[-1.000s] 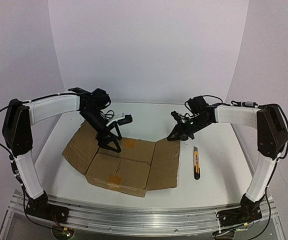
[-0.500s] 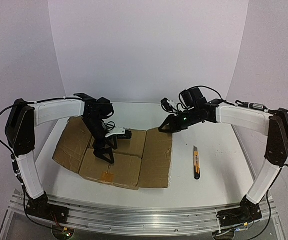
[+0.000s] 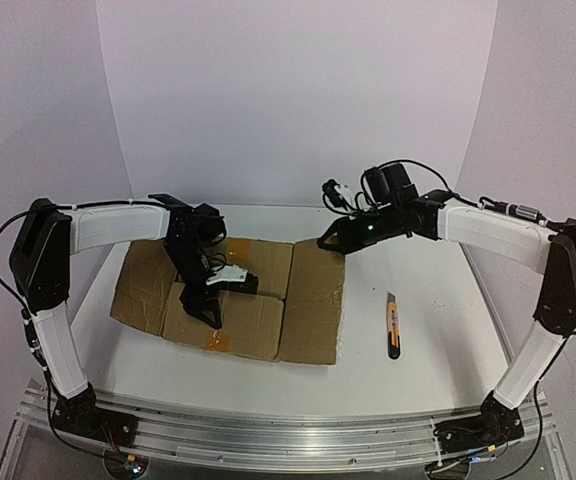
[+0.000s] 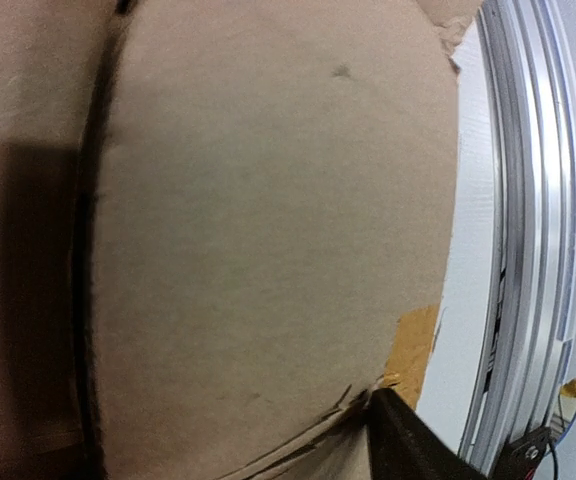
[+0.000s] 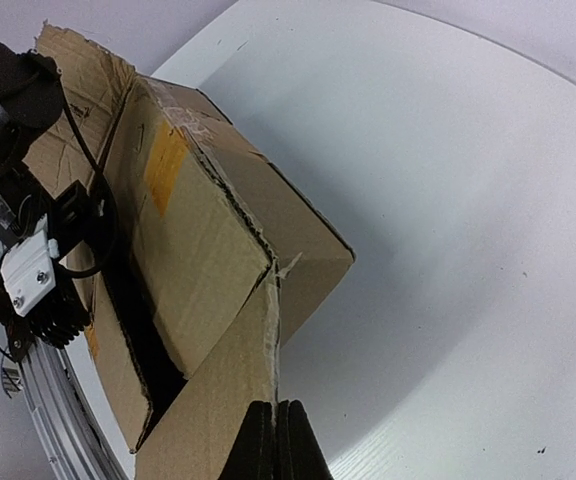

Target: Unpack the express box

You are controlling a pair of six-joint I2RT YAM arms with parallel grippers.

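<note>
1. Left gripper [image 3: 204, 306] points down onto the middle of the box [image 3: 258, 322], its tip touching the cardboard
2. This gripper's fingers are spread; its wrist camera shows only one black fingertip [image 4: 406, 446] at the bottom edge, close against plain brown cardboard
3. Lying on the white table [image 3: 428, 370], the brown box sits left of centre between the two arms, with one flap spread to the left and a larger one spread to the right
4. An orange-brown patch of tape [image 3: 215, 342] sits at the box's near edge, just in front of the left gripper
5. In the right wrist view a dark gap runs between the box's top panels, and the edge of the right flap is torn
6. Right gripper [image 3: 329, 242] reaches in from the right to the far corner of the right flap; its fingers are pressed together, pinching the flap's torn edge
7. A yellow and black knife [image 3: 393, 327] lies on the table to the right of the box, apart from it and from both grippers
</note>
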